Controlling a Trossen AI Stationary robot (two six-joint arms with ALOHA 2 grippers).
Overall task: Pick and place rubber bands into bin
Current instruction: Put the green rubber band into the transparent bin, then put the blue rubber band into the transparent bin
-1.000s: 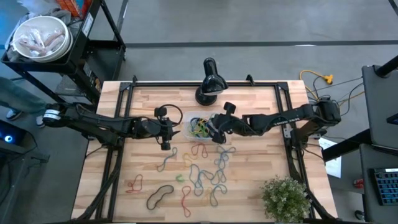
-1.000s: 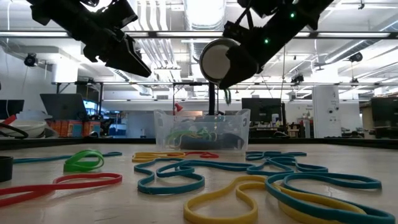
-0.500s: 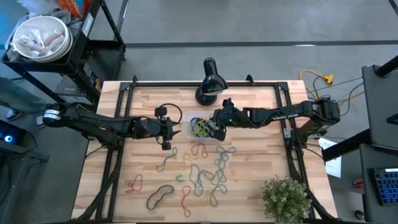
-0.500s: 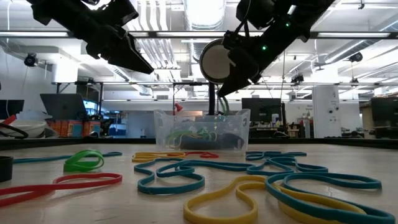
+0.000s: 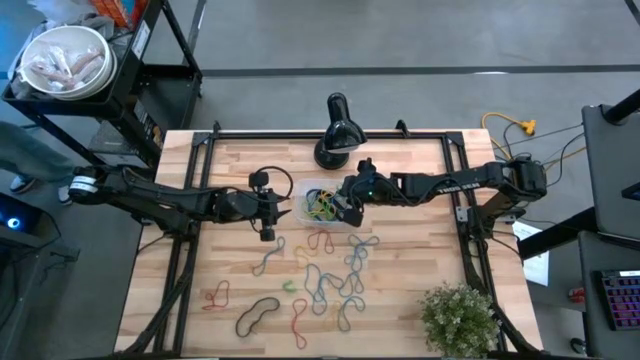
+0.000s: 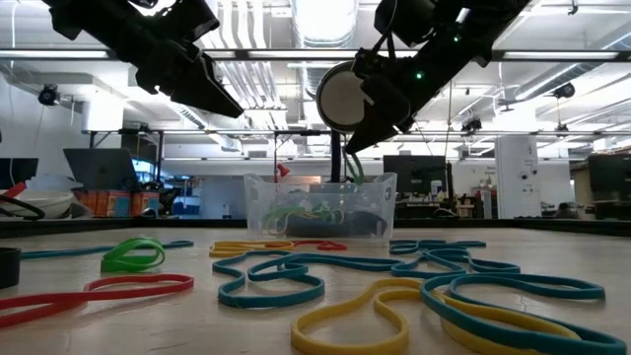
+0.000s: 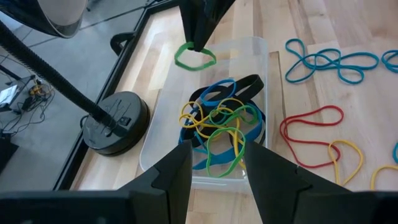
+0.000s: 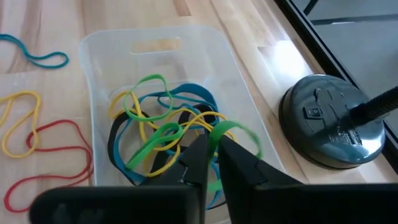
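The clear bin (image 5: 322, 205) sits at mid-table with several rubber bands (image 7: 221, 121) in it, blue, yellow, green and black. More bands (image 5: 325, 275) lie loose on the wood on its near side. My right gripper (image 5: 341, 207) hangs over the bin, shut on a green band (image 7: 194, 57). My left gripper (image 5: 268, 207) waits open just left of the bin, fingers (image 7: 180, 174) pointing at it. In the low view the bin (image 6: 320, 207) stands behind the loose bands (image 6: 286, 281), and my right gripper (image 6: 350, 148) is above it. My right gripper pinches the green band between its fingertips (image 7: 198, 37) from above, slanting down over the bin. The top of the loop (image 7: 198, 48) is in the pinch. The rest of the loop (image 8: 235, 134) hangs free below the fingers, lifted clear above the bands in the bin.
A black round stand base (image 5: 335, 150) with its post stands just beyond the bin. A potted plant (image 5: 460, 315) sits at the near right corner. A black cable loop (image 5: 272, 182) rises by my left wrist. A white bowl (image 5: 65, 60) rests on a shelf off the table.
My right gripper sank a little over the bin, carrying the green band, which still hangs from it. It has kept still for the last half second. The left arm has not moved.
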